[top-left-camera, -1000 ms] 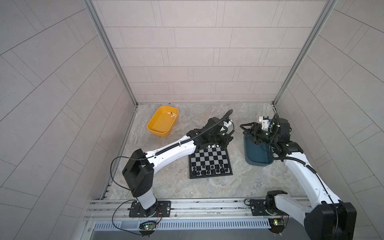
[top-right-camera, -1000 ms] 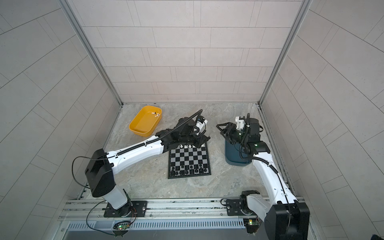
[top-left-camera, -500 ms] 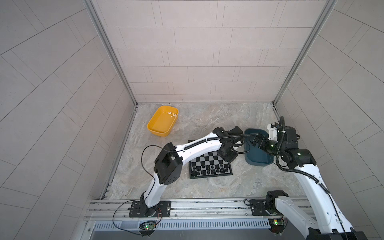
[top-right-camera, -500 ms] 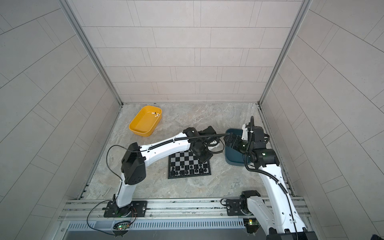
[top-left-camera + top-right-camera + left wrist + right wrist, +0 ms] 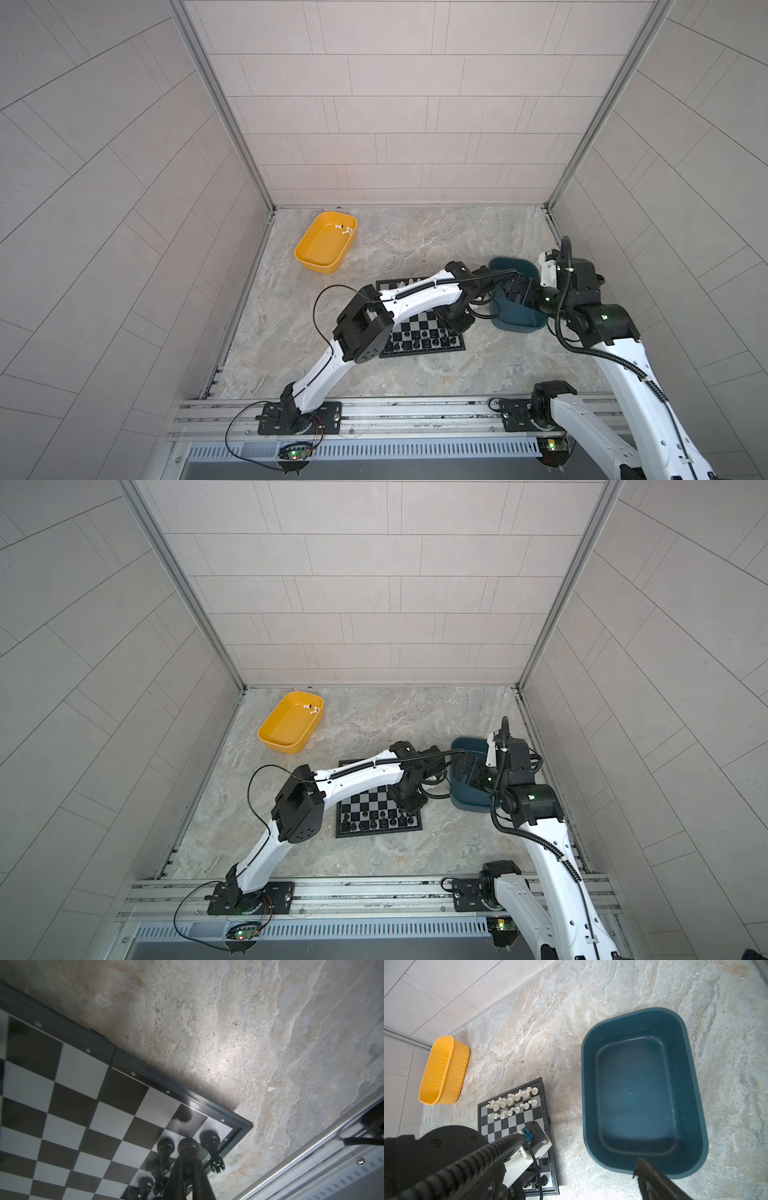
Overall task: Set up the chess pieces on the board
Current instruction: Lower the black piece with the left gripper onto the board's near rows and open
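Left end effector [image 5: 187, 1164]: fingers together, clamped on a black piece [image 5: 188, 1145], low over the board [image 5: 72, 1076], just beside the corner rook [image 5: 210, 1138]. Contact with the square: cannot tell.

Step, as judged: seating a black piece near the board's corner.

Next move: lower it flat, let go, rise straight, no nudging the neighbours.

Right end effector [image 5: 517, 291]: fingers apart, holding nothing, over the empty blue tub [image 5: 633, 1088].

White pieces [image 5: 343, 229] lie in the yellow tub [image 5: 320, 249]; these are not yet placed.

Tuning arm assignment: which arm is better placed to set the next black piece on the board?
Left. The left gripper has jaws shut on a black pawn above the board; the right gripper hangs, jaws open, over the empty teal tray.
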